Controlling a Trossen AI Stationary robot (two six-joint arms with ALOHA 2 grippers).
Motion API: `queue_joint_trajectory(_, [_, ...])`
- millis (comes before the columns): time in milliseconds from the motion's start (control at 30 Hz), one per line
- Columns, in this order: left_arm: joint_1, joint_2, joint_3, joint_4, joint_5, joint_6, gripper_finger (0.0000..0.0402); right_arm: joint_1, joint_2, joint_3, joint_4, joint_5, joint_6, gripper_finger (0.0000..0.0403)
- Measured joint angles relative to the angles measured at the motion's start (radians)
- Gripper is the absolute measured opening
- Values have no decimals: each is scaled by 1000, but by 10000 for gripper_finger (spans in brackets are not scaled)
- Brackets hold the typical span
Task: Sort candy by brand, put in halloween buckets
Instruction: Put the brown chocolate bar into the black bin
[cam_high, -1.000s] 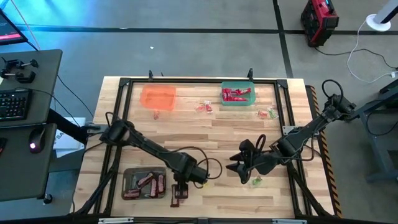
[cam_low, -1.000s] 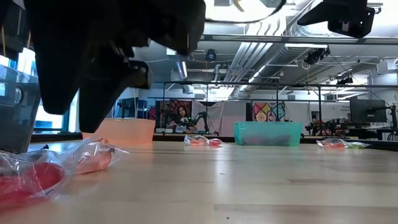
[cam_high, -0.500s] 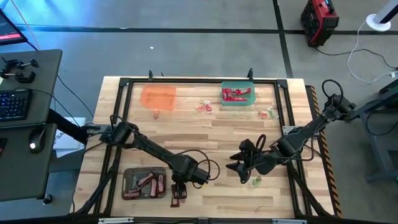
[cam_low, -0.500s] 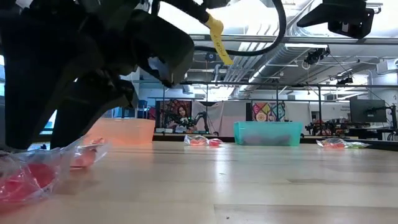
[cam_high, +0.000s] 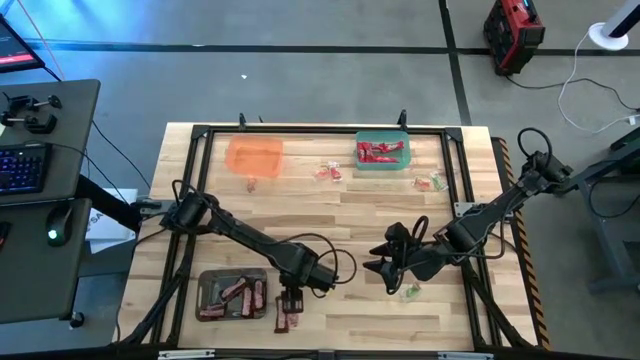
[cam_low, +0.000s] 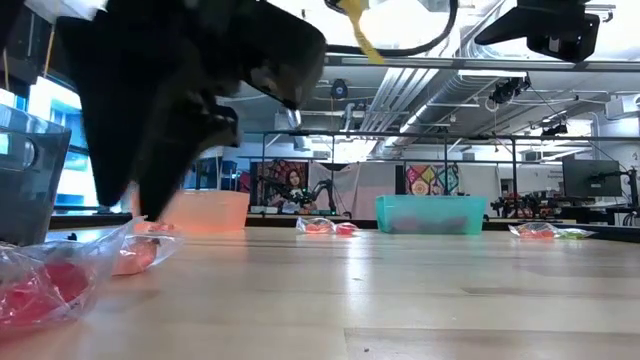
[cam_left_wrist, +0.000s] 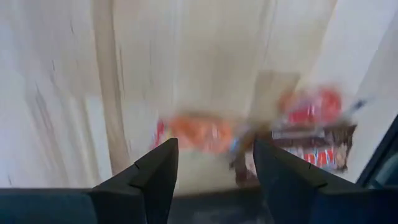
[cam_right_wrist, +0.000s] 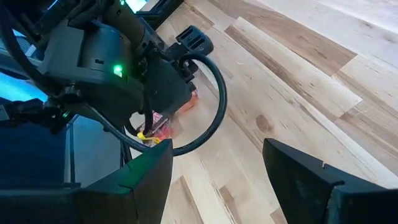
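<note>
Partly done: brown bars lie in the dark grey plastic tub (cam_high: 210, 285), just beside the open left gripper (cam_left_wrist: 211, 163), which hovers over red-wrapped sweets (cam_left_wrist: 202, 132). The open right gripper (cam_right_wrist: 217, 163) waits; more sweets remain.

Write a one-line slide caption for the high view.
Left tool open over candy beside the grey bucket; right tool waits mid-table.

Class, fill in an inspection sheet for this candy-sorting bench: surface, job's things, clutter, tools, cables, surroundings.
Surface: wooden table, black frame.
Job's things: orange tub and green tub at the far edge, grey tub with brown bars near; loose candy between the far tubs.
Clutter: nothing seen.
Tools: left tool open over candy beside the grey tub; right tool open, mid-table.
Cables: black loop on the left arm.
Surroundings: keyboard, red case.
</note>
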Motion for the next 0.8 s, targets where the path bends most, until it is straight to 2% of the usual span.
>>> queue_joint_trajectory(167, [-27, -3, 0, -11, 107, -87, 197, -2, 0, 0, 0, 1, 0, 242])
queue_joint_trajectory(433, [-45, 35, -3, 54, 99, -184, 197, -4, 0, 0, 2, 3, 1, 242])
queue_joint_trajectory(800, [-73, 46, -4, 39, 60, -228, 197, -4, 0, 0, 1, 9, 1, 242])
